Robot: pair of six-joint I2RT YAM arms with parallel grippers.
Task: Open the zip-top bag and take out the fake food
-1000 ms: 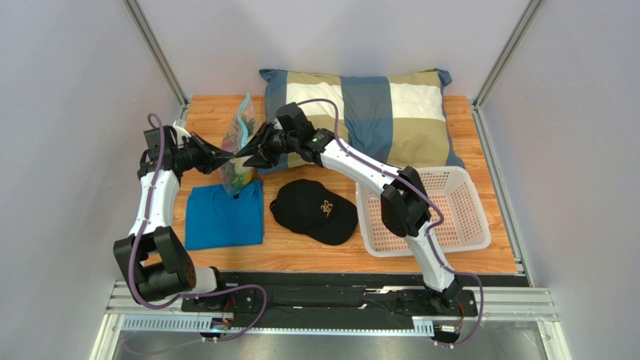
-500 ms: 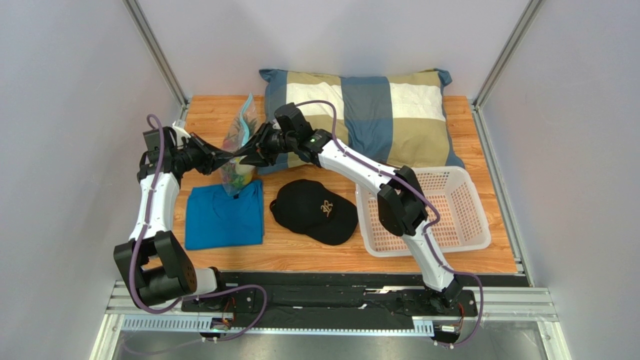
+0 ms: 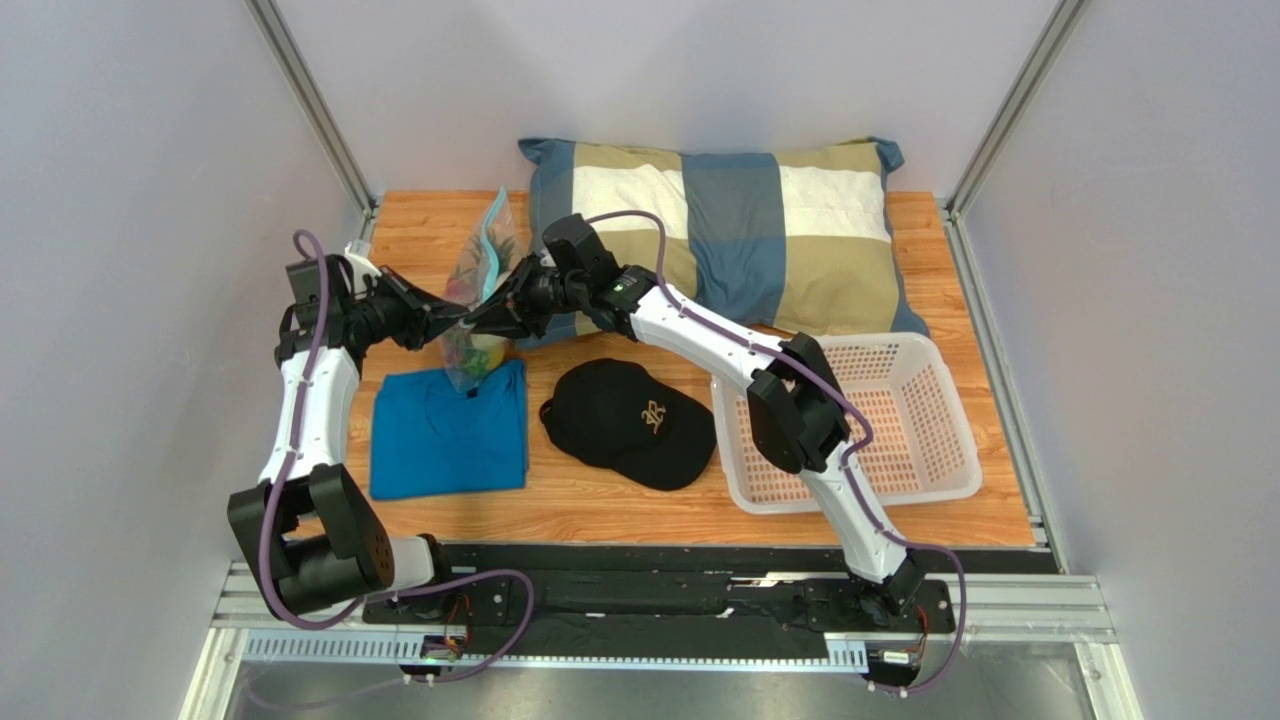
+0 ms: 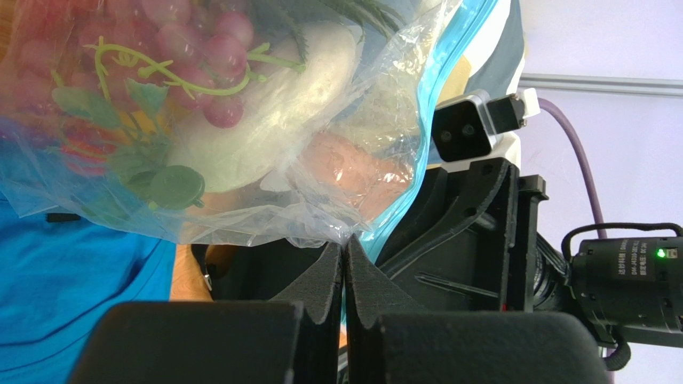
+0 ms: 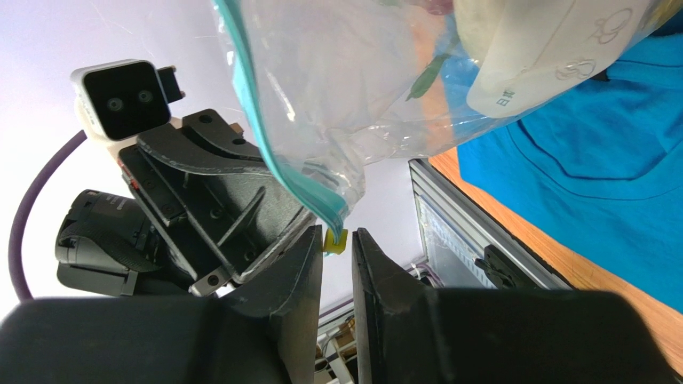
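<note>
The zip-top bag (image 3: 478, 285) hangs in the air between my two grippers, above the far left of the table. Fake food shows through it: dark red grapes (image 4: 200, 40), a cream-white long vegetable (image 4: 264, 112), something orange behind. My left gripper (image 4: 345, 244) is shut on a top corner of the clear plastic beside the teal zip strip (image 4: 449, 104). My right gripper (image 5: 337, 236) faces it, jaws narrowed around the yellow zip slider (image 5: 335, 241) at the end of the teal strip (image 5: 272, 160). In the top view the two grippers, left (image 3: 455, 315) and right (image 3: 487, 317), nearly touch.
A folded blue shirt (image 3: 448, 435) lies under the bag. A black cap (image 3: 628, 420) sits mid-table, a white basket (image 3: 902, 435) at the right, a checked pillow (image 3: 721, 225) along the back. Walls close in on both sides.
My right gripper has moved a little left toward my left gripper, closing the space between them at the bag. The left arm has barely moved.
</note>
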